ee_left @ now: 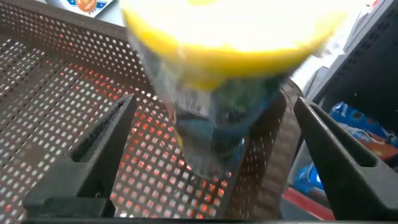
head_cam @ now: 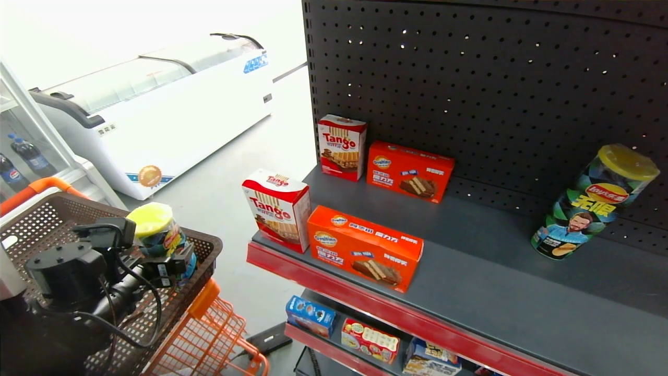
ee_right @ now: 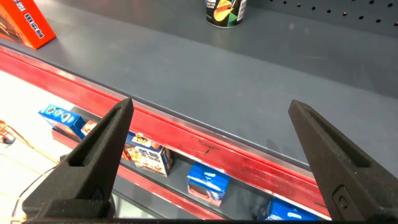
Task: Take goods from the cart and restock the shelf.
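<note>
At the far left, the left gripper [head_cam: 167,266] [ee_left: 214,102] sits in the brown perforated cart basket [head_cam: 31,219] [ee_left: 50,81]. Its fingers are spread to either side of an upright yellow-lidded chip can [head_cam: 156,230] [ee_left: 217,124]. The can is blurred up close, so whether the fingers touch it is unclear, but its base shows between them.

On the grey shelf [head_cam: 496,292] [ee_right: 249,74] stand two wafer boxes [head_cam: 279,209], two orange biscuit boxes [head_cam: 365,248] and, far right, a second chip can [head_cam: 595,203] [ee_right: 226,11], whose top is cut off in the right wrist view.

The right gripper [ee_right: 210,106] hangs spread wide over the shelf's red front edge, holding nothing. That edge partly hides the small boxes [ee_right: 208,180] on the tier below.
</note>
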Robot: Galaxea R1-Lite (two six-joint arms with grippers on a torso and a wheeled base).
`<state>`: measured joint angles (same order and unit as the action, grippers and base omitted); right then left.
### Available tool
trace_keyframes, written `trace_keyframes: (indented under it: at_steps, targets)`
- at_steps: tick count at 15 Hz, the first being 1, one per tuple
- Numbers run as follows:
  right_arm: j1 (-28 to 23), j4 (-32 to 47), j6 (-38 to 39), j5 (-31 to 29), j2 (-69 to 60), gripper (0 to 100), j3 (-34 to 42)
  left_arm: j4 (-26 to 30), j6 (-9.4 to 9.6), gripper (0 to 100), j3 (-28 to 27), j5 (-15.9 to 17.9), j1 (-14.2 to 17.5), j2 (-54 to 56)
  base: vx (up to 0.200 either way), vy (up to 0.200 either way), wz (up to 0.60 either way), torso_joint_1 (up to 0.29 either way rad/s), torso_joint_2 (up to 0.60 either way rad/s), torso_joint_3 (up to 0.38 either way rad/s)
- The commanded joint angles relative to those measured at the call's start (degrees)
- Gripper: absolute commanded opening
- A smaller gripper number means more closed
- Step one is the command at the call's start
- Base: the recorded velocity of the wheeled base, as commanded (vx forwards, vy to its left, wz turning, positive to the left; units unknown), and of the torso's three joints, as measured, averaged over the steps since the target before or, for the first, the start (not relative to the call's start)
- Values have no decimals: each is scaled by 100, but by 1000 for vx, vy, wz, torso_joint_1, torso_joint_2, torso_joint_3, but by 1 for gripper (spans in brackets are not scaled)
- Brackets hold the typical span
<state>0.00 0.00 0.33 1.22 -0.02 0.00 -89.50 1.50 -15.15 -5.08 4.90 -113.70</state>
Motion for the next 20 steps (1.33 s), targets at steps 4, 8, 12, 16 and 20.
trace_keyframes:
  at_steps: [4,8,12,16,20]
  targets:
    - [0,0,2,10,2,100,0,-50,-1,100,-682,7,116,-715,0,0,0,0,0,0]
    - [0,0,2,1,2,100,0,-50,-9,0,-875,-1,152,-803,0,0,0,0,0,0]
    - [0,0,2,1,2,100,0,-50,-1,0,-884,-1,152,-785,0,0,0,0,0,0]
    - [0,0,2,10,2,100,0,-50,131,0,-893,7,125,-354,0,0,0,0,0,0]
    - [9,0,2,1,2,100,0,328,421,0,-910,183,81,832,0,0,0,0,0,0]
